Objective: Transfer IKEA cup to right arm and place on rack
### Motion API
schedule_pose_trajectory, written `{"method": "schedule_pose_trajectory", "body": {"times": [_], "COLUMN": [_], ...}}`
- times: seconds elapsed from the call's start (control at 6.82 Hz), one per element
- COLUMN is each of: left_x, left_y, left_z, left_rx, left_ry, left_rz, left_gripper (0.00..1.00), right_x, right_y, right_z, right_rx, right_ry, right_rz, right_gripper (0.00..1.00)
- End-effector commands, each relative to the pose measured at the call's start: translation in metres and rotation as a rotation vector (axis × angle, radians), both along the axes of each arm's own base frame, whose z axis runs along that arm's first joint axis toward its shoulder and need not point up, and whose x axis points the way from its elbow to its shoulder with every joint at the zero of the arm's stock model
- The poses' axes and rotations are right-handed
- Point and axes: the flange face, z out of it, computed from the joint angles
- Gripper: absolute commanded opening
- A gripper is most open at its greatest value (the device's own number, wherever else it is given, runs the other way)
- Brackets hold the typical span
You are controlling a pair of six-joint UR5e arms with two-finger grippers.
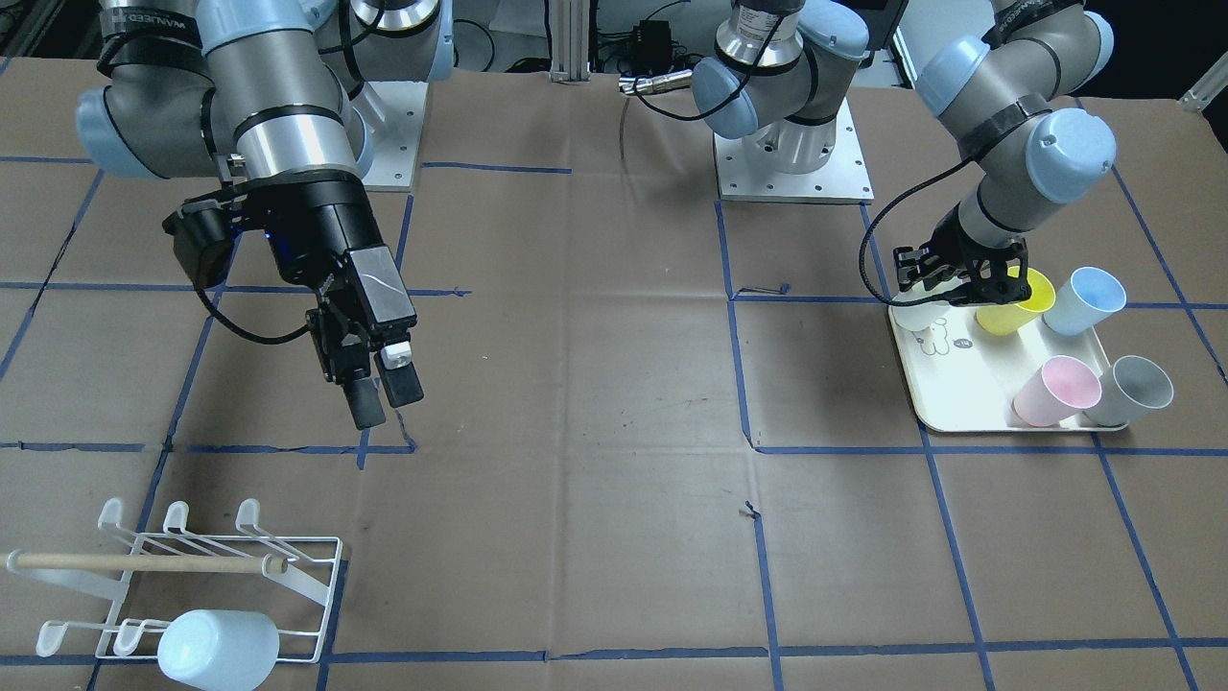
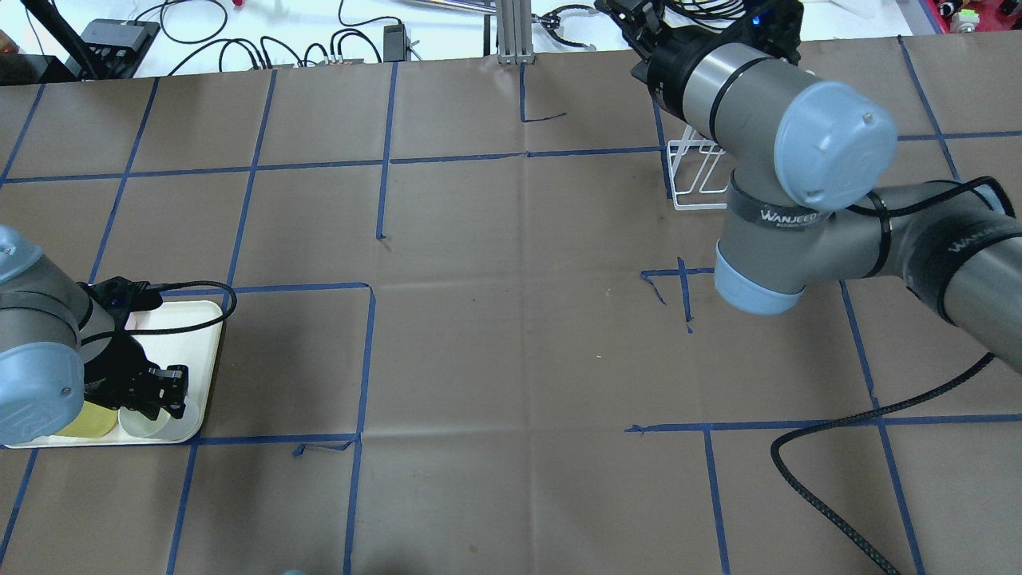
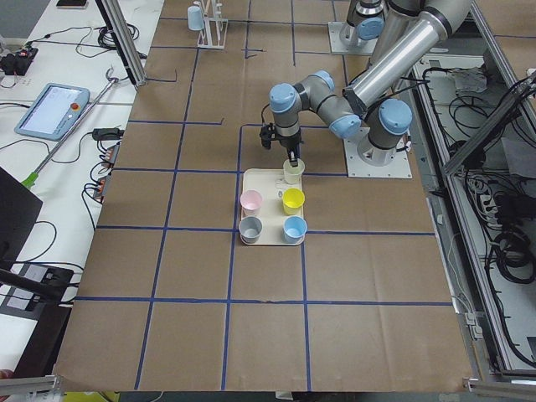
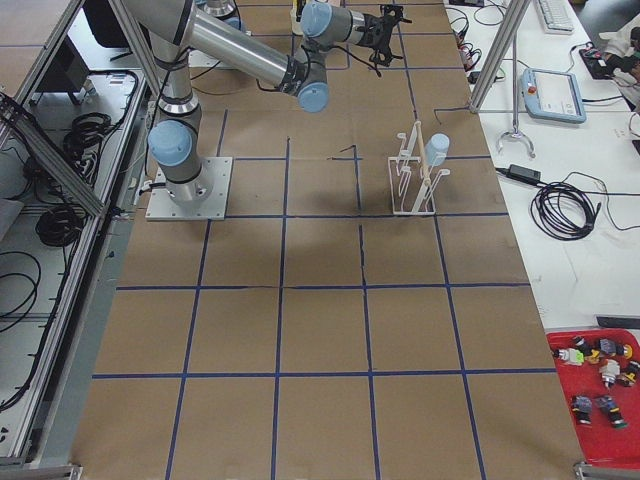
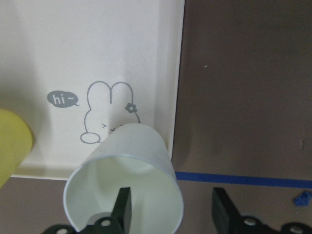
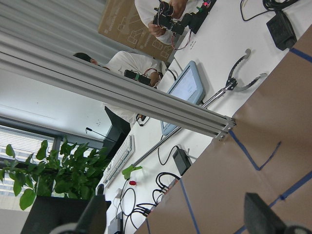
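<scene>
With left gripper (image 5: 171, 208) partly open, straddling wall of white IKEA cup (image 5: 141, 146): one finger inside, one outside, nothing pinched. Stands mouth-up on tray (image 5: 73, 39) corner beside yellow cup (image 5: 12, 146). Probably light, thin, slick; pinch gently near rim. Right gripper (image 1: 384, 393) spread, empty.

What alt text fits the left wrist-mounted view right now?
The left hand, open, straddles the wall of a pale cup, one finger inside, one outside. The cup stands at a corner of a cream tray with a rabbit drawing, a yellow cup beside it.
</scene>
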Motion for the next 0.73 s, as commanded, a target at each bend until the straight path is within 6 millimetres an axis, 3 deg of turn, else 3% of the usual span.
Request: {"method": "schedule_pose_trajectory", "body": {"times": [0.0,0.29,0.59], "left_x": [0.001,0.003,0.004], "left_y": [-0.001,-0.011,-0.06], "left_z": [0.003,0.028,0.093], "left_rx": [-0.01,-0.076,-0.153], "left_ry": [-0.006,-0.032,0.053], "left_rz": [-0.005,-0.003,-0.03], "left_gripper": [0.0,0.0,0.0], "right_x": [0.006,0.007,0.008], "right_y": [0.017,0.011,0.007], "right_z": [-0.027,-0.045,-0.055], "right_rx": [0.075,0.11,0.105], "right_ry": [-0.152,-0.154,-0.155], "right_rz": [-0.051,-0.051,-0.049], "right_gripper": [1.0,1.0,1.0]}}
